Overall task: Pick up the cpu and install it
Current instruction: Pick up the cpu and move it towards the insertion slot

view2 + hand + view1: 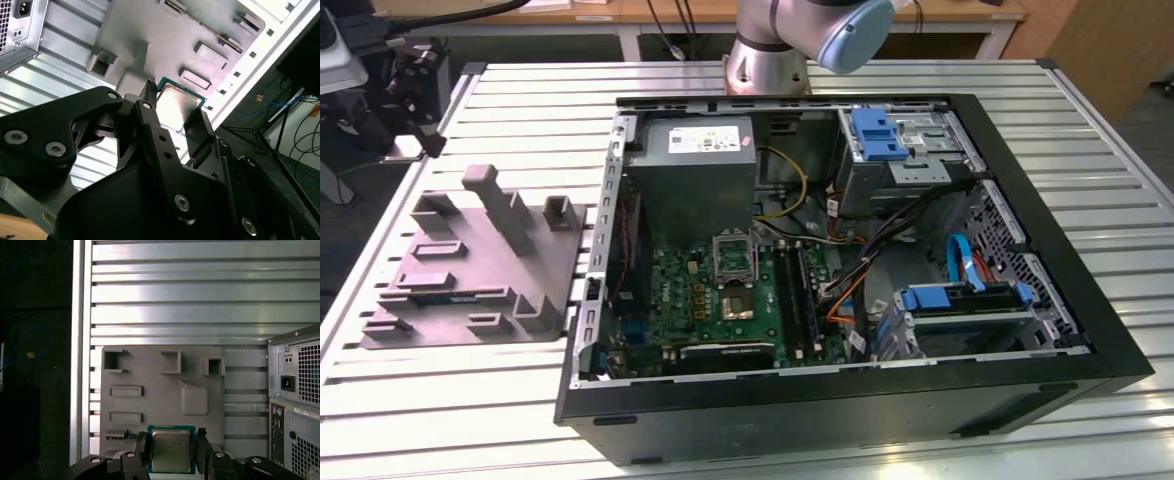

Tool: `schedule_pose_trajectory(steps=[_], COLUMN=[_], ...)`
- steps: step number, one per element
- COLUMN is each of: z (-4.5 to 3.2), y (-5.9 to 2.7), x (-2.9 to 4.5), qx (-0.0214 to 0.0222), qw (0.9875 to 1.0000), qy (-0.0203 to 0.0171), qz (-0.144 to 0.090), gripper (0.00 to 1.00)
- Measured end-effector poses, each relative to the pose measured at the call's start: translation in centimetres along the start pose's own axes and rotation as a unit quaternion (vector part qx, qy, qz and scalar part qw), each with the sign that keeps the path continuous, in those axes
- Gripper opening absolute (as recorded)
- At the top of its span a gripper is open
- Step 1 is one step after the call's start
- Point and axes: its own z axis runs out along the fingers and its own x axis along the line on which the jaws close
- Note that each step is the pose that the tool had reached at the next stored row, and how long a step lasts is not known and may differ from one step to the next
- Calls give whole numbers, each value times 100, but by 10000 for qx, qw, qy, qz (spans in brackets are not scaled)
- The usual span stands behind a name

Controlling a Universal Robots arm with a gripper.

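We pinch the small, flat, square, silver-topped cpu (170, 452) by two opposite edges in our black gripper (171, 441). Its metal face is turned toward the wrist, over the grey moulded plastic block (150, 372).

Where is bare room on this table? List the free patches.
Bare slats of the silver slatted metal table lie on the camera side of the grey moulded plastic holder block, and past the open black computer case at the exterior view's right. Inside the case, cables and drive bays crowd it.
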Motion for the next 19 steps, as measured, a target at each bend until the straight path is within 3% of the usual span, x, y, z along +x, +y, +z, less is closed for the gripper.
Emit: schedule_pose_trajectory(steps=[19], z=[-6], y=[2], x=[-130], qx=[0], qw=[10000], qy=[0], qz=[0], gripper=[47])
